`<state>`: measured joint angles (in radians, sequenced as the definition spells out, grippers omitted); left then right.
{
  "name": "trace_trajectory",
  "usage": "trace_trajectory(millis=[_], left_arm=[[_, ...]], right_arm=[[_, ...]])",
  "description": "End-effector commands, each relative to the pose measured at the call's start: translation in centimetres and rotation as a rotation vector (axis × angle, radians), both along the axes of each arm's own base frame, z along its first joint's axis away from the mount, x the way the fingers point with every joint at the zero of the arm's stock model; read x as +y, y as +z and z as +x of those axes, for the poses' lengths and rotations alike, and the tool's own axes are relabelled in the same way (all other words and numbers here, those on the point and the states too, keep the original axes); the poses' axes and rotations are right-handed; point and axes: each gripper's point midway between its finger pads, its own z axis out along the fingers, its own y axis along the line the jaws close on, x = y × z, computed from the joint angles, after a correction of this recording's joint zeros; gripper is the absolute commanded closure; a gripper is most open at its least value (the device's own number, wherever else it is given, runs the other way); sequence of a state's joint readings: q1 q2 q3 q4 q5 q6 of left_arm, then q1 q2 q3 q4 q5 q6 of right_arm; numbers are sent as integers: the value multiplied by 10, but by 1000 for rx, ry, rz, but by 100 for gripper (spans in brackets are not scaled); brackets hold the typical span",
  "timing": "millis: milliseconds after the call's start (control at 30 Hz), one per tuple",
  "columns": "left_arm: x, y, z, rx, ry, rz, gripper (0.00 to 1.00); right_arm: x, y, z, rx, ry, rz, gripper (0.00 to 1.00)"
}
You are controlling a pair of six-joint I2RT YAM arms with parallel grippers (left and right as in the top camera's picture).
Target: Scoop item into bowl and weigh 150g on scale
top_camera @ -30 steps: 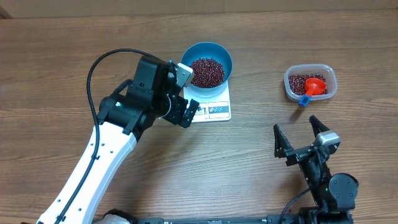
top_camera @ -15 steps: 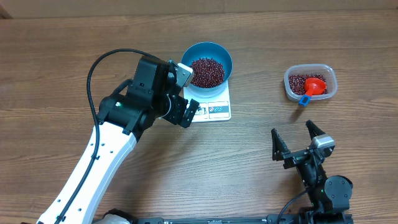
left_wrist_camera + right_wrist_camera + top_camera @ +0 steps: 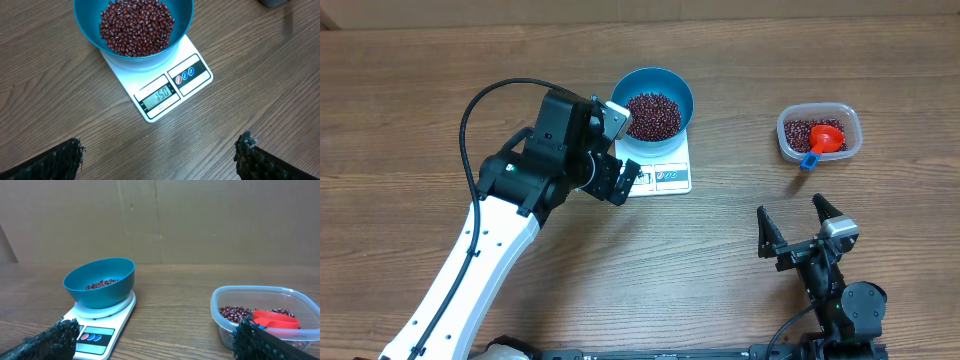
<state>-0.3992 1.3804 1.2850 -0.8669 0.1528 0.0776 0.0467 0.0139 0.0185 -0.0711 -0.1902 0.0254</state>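
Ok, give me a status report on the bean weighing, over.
Left pincer and right pincer open, empty. Bowl of beans on scale, display reads 150. Red scoop in tub; nothing in the way.

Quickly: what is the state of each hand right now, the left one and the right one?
Left hand: open, holding nothing.
Right hand: open, holding nothing.
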Motion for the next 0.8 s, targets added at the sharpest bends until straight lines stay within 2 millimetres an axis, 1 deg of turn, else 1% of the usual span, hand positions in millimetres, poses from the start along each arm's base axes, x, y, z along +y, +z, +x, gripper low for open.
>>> trace_trajectory(millis=[0, 367, 500, 600, 667, 767], left_arm=[[1, 2, 1, -7, 11, -4, 0], [1, 2, 1, -7, 12, -4, 0], [11, 1, 5, -31, 40, 51, 0], [12, 1, 6, -35, 45, 57, 0], [13, 5, 5, -46, 47, 54, 0], [18, 20, 2, -86, 57, 36, 0]], right_arm=[[-1, -2, 0, -4, -9, 0, 0], [-1, -2, 0, -4, -10, 0, 0], [-1, -2, 0, -4, -9, 0, 0], [-1, -2, 0, -4, -9, 0, 0], [-1, -2, 0, -4, -9, 0, 0], [-1, -2, 0, -4, -9, 0, 0]])
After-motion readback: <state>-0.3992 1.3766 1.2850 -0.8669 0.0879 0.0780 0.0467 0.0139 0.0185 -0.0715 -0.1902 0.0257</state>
